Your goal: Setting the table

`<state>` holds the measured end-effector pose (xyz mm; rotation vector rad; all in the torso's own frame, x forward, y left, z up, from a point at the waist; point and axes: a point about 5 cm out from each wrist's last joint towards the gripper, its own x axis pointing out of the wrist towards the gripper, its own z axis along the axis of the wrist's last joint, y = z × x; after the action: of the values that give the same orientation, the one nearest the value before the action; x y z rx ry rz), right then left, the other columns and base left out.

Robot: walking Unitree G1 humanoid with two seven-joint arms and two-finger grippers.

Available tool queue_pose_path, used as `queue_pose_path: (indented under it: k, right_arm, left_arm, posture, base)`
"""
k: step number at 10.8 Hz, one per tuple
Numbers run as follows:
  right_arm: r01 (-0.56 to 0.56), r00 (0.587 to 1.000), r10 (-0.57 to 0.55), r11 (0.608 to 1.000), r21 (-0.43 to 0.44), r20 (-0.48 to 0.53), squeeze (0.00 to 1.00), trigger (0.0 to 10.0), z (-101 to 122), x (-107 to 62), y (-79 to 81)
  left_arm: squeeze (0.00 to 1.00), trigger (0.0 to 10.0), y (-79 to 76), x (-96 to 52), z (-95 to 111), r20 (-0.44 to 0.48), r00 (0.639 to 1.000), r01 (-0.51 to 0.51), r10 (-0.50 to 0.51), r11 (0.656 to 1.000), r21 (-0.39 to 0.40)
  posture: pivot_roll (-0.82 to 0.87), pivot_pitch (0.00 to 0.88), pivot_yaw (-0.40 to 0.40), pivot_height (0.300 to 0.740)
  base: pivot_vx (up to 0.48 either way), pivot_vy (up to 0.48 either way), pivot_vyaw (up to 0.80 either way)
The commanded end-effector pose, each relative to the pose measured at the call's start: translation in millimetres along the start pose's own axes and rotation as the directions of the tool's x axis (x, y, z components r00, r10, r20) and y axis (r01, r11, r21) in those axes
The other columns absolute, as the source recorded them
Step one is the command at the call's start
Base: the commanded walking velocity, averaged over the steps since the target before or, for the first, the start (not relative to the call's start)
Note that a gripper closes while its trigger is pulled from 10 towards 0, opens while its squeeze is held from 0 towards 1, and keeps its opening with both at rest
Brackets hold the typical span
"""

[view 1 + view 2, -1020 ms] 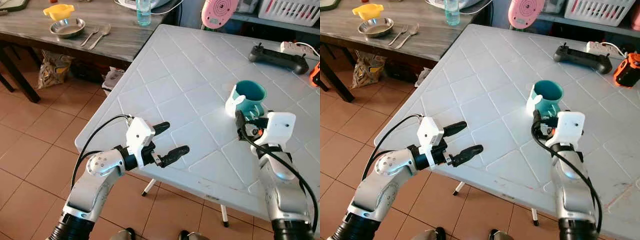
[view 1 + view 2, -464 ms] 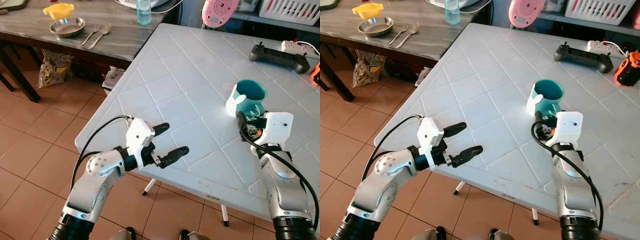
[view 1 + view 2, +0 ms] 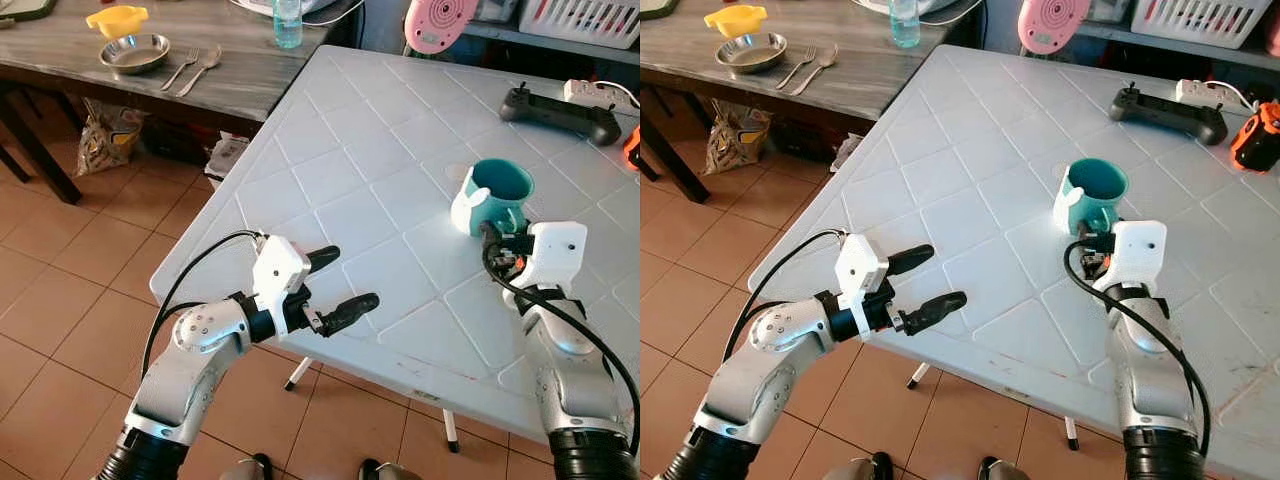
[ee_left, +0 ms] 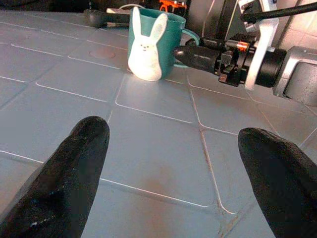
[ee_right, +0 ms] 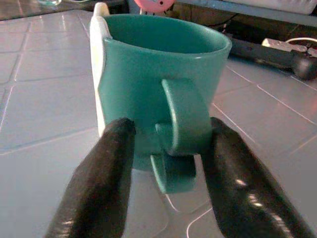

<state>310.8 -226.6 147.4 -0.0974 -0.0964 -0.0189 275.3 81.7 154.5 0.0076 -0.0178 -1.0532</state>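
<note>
Mug: teal mug (image 3: pixel 499 192) stands upright on the white table (image 3: pixel 350 150), right of middle, handle facing your right arm.
Right gripper: right gripper (image 5: pixel 166 148) sits at the handle (image 5: pixel 181 119), fingers (image 5: pixel 101 183) spread either side of it, seemingly not pinching yet.
Left gripper: left gripper (image 3: pixel 340 285) spread, holding nothing, hovers at the near table edge.
Do well: centre the handle between the fingers, squeeze squarely, lift straight so the mug stays level.
Hard to tell: whether the fingers touch the handle; whether the mug holds anything.
</note>
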Motion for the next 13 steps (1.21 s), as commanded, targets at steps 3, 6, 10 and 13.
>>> queue_pose_path:
  k: [3,6,10,13]
  right_arm:
    - [0.003,1.0,-0.003,1.0,-0.007,0.017,0.0,0.0,3,2.4,-4.9]
    - [0.005,1.0,-0.005,1.0,-0.002,0.02,0.0,0.0,3,2.6,-3.4]
    - [0.033,0.999,-0.033,0.999,0.014,0.023,0.0,0.0,-1,-1.4,-1.3]
    - [0.081,0.994,-0.084,0.996,0.045,0.075,0.0,0.0,11,-13.0,3.3]
  left_arm:
    - [0.0,10.0,-3.1,-0.3,1,-0.011,1.0,0.007,-0.007,1.0,0.009]
    - [0.0,10.0,-2.9,0.2,1,-0.012,1.0,0.003,-0.003,1.0,0.004]
    - [0.0,10.0,-1.6,-0.5,1,-0.016,1.0,-0.001,0.001,1.0,0.01]
    - [0.0,10.0,0.4,0.5,4,0.019,1.0,0.001,-0.001,1.0,-0.005]
  posture:
    - [0.15,0.188,0.001,0.74]
    - [0.15,0.185,0.0,0.74]
    - [0.15,0.181,0.003,0.74]
    - [0.15,0.172,-0.005,0.74]
  base:
    - [0.0,0.0,0.0]
    - [0.0,0.0,0.0]
    - [0.0,0.0,0.0]
    - [0.0,0.0,0.0]
